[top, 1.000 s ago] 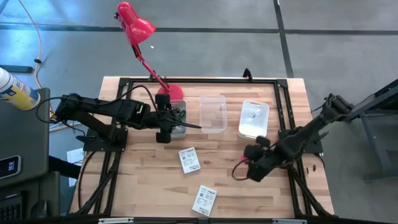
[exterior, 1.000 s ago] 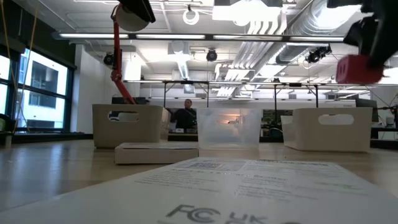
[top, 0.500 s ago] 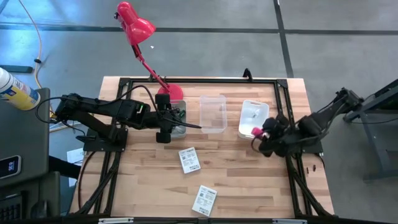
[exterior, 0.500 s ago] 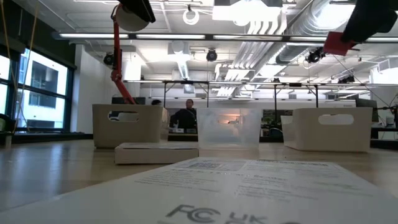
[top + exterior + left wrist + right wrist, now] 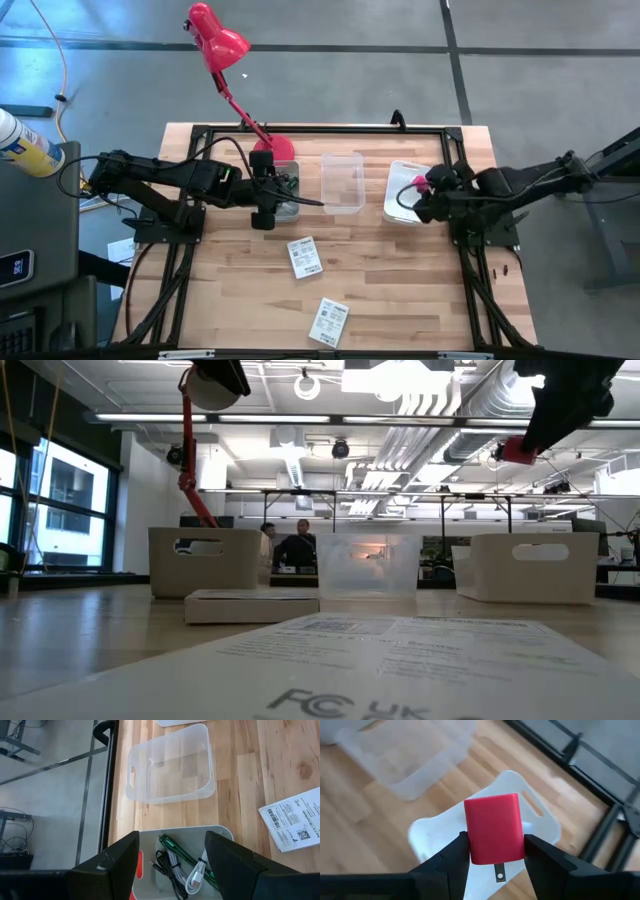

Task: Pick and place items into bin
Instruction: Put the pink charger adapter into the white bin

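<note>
My right gripper [image 5: 424, 190] is shut on a pink-red cube [image 5: 494, 827] with a metal prong [image 5: 499, 873], high above the near part of the white bin [image 5: 408, 192]. The cube also shows in the high view [image 5: 417, 182] and the low view [image 5: 511, 451]. My left gripper [image 5: 170, 870] is open and empty above the grey bin [image 5: 284, 192], which holds green [image 5: 171, 848], black and white cables. Two white printed cards [image 5: 305, 256] [image 5: 328, 321] lie flat on the table. My right gripper pinches the cube's two opposite sides [image 5: 470, 845] between its two fingers, at the prong end. The fingers come from the table's right side, slanting down. The cube is lifted clear, above the white bin [image 5: 435, 832].
A clear bin [image 5: 342, 182] stands between the grey and white bins. A red desk lamp [image 5: 222, 42] rises from its base [image 5: 266, 153] at the far left. A black frame [image 5: 455, 150] runs round the table. People show in the room beyond [image 5: 296, 546].
My right gripper has gone up and toward the table's far edge from near the right front, carrying the pink-red cube, and now holds it over the white bin. It has turned so the arm reaches in from the right.
</note>
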`<move>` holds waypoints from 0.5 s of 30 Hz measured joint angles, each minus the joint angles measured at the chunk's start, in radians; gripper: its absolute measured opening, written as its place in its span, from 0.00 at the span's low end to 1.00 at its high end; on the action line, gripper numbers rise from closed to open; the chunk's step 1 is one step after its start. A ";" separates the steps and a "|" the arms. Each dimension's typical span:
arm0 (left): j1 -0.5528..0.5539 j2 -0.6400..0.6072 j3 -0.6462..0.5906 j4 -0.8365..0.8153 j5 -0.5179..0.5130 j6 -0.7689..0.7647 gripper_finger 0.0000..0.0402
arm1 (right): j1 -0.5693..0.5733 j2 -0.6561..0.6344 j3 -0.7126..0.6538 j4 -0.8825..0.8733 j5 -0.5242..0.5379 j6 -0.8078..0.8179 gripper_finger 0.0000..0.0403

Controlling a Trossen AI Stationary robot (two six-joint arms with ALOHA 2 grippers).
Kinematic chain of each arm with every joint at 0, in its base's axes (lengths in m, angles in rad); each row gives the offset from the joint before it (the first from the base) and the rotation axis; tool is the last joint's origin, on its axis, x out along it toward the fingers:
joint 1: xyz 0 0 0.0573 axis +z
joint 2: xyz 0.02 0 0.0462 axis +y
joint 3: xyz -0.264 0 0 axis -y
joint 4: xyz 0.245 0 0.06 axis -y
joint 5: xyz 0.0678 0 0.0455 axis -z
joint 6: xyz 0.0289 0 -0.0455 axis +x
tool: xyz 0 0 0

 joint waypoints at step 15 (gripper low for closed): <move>0.000 0.000 0.000 0.052 -0.009 0.016 0.54 | -0.261 0.004 0.000 0.057 0.022 -0.186 0.40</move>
